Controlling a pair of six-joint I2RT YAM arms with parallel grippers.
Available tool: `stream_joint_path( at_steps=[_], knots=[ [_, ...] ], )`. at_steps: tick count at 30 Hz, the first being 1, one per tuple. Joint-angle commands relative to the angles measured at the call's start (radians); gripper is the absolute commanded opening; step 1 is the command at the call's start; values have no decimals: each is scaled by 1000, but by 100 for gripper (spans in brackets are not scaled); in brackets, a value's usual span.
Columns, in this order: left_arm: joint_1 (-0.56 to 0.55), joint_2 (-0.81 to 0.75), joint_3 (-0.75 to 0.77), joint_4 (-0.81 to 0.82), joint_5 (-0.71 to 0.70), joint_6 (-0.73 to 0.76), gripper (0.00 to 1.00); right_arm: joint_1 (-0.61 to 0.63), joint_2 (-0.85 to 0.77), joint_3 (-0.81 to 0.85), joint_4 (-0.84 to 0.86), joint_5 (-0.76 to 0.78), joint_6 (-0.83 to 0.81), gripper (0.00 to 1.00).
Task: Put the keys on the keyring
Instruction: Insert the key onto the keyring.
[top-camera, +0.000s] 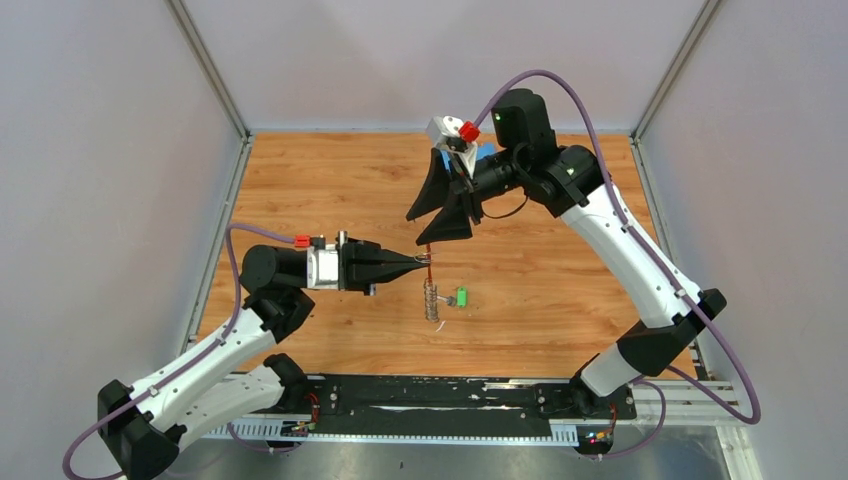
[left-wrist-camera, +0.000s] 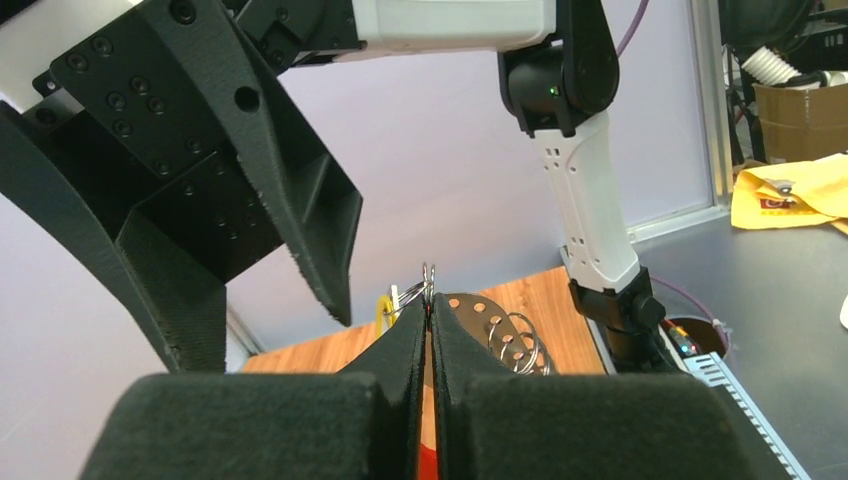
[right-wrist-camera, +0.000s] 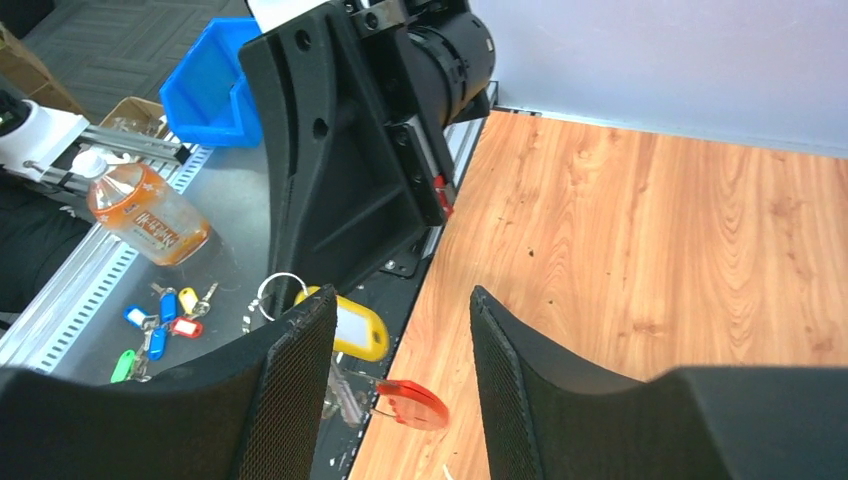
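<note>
My left gripper (top-camera: 425, 261) is shut on the keyring (top-camera: 431, 298), which hangs from its tips over the middle of the table. In the left wrist view the jaws (left-wrist-camera: 430, 300) pinch a wire ring, beside a brown holed plate with several rings (left-wrist-camera: 500, 335). The yellow key (left-wrist-camera: 385, 305) hangs from that ring, left of the jaws. The green key (top-camera: 461, 297) lies on the wood just right of the keyring. My right gripper (top-camera: 413, 231) stands open just above the left gripper's tips, holding nothing. Between its fingers (right-wrist-camera: 402, 295) I see the yellow key (right-wrist-camera: 355, 325) and the keyring's red edge (right-wrist-camera: 412, 402).
The wooden table (top-camera: 330, 180) is walled on three sides. Off its edge, in the right wrist view, stand a blue bin (right-wrist-camera: 215, 85), a bottle (right-wrist-camera: 145, 215) and several loose coloured key tags (right-wrist-camera: 160, 320). A yellow envelope (left-wrist-camera: 790, 190) lies beyond the right arm's base.
</note>
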Motion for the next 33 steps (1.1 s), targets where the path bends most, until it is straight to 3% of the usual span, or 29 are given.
stream_joint_path(
  at_steps=[1, 10, 12, 15, 23, 33],
  knots=[
    [-13, -22, -12, 89, 6, -4, 0, -30, 9, 36, 56, 7, 53, 55],
    [-13, -22, -12, 89, 6, -5, 0, -55, -7, 42, 97, 9, 107, 58],
    [-13, -21, -15, 89, 0, -10, 0, -69, -23, 40, 98, 15, 98, 70],
    [-13, -22, -22, 88, -35, -36, 0, -91, -79, 8, 102, 49, 57, 74],
    [-10, -17, -5, 16, -213, -118, 0, -92, -281, -192, 104, 142, -103, 69],
    [-10, -20, 23, 12, -207, -161, 0, -4, -302, -242, 132, 190, -166, 59]
  ],
)
